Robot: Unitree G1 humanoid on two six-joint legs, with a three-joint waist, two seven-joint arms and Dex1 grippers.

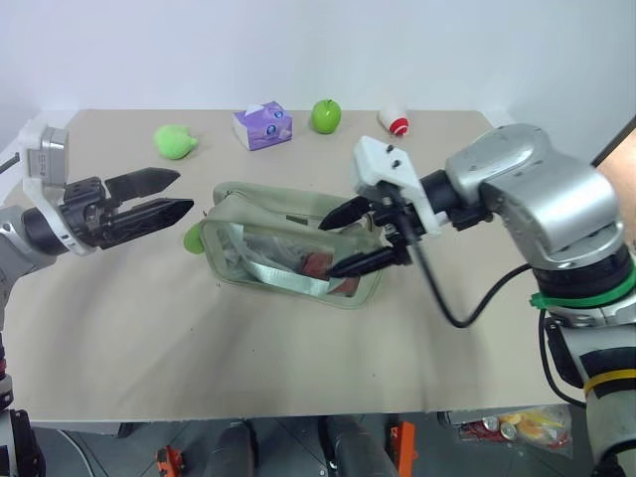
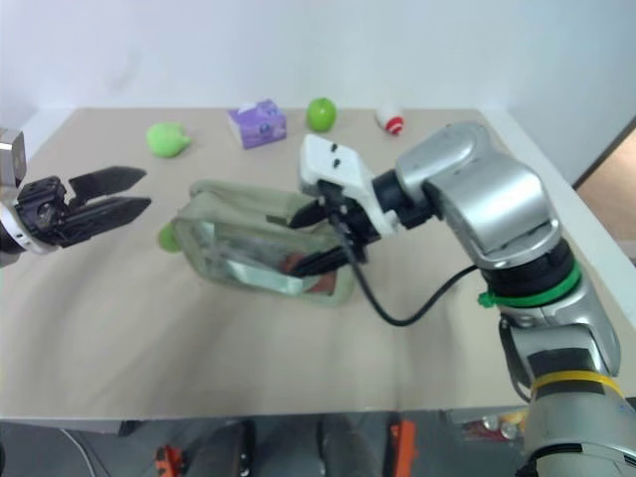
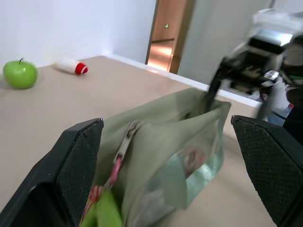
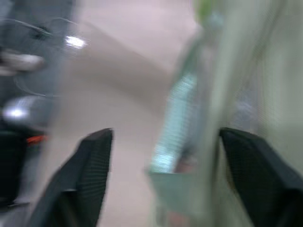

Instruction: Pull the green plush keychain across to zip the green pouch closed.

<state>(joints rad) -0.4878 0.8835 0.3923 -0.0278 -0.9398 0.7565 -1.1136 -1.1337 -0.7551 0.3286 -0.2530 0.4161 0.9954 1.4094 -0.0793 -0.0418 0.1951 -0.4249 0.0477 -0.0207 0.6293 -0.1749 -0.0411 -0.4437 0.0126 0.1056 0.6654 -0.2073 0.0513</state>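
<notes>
With the keychain (image 1: 194, 238) lying at the pouch's (image 1: 298, 243) left end, mid-frame on the desk (image 1: 298, 358), zip looks drawn shut. Left gripper (image 1: 164, 195) spread, clear of it. Right gripper (image 1: 343, 240) parted around the right end, gripping nothing; little left but withdrawal.

You're getting bright, even light from overhead on the head views, with the white wall (image 1: 298, 50) blowing out pale and flat. The beige table (image 1: 149, 328) takes only soft, faint shadows, a slight one tucked under the green pouch (image 1: 288, 253). There's glare on the silver shell of the right arm (image 2: 477, 204), and straight edges bow a little toward the corners. Your left wrist view is sharp on the near fabric but smears at the right gripper (image 3: 246, 71). The right wrist view is heavily blurred throughout, all streaks and soft edges.
</notes>
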